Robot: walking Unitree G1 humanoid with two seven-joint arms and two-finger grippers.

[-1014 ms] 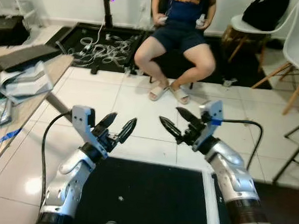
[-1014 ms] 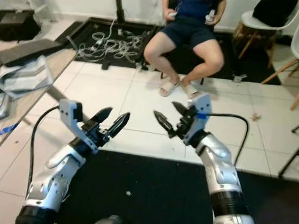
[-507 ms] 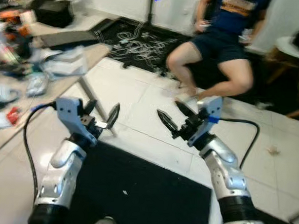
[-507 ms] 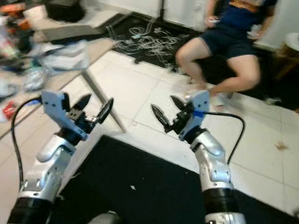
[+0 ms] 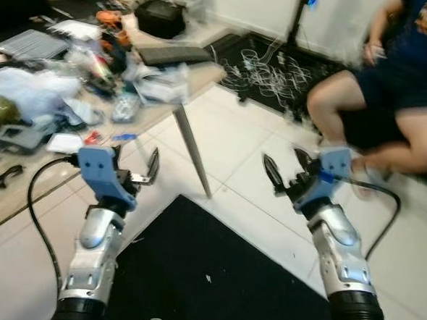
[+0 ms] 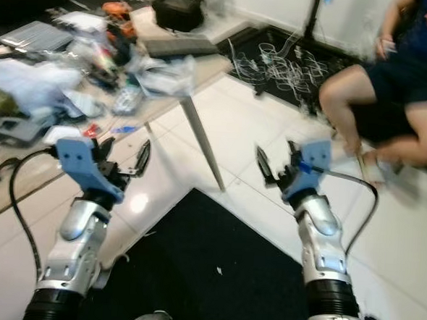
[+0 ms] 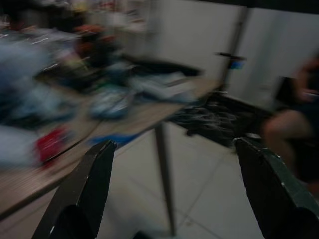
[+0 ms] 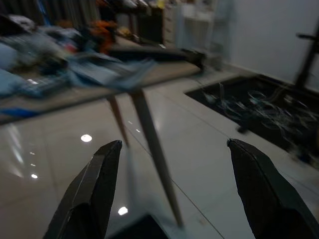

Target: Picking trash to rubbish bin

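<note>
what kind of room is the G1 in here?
Probably a home room used as a workspace or test area: a cluttered table, white tiled floor, a tangle of cables and a seated person.

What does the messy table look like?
The table is a light wooden top on thin grey metal legs that slant down to the white tiles. It stands on the robot's left. Its top is heaped with blurry clutter: crumpled plastic bags, papers, orange and red bits and a black bag at the far end. Neither gripper touches it.

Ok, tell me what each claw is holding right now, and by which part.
Nothing is held. The left claw and right claw are both open and bare, raised above the floor.
</note>
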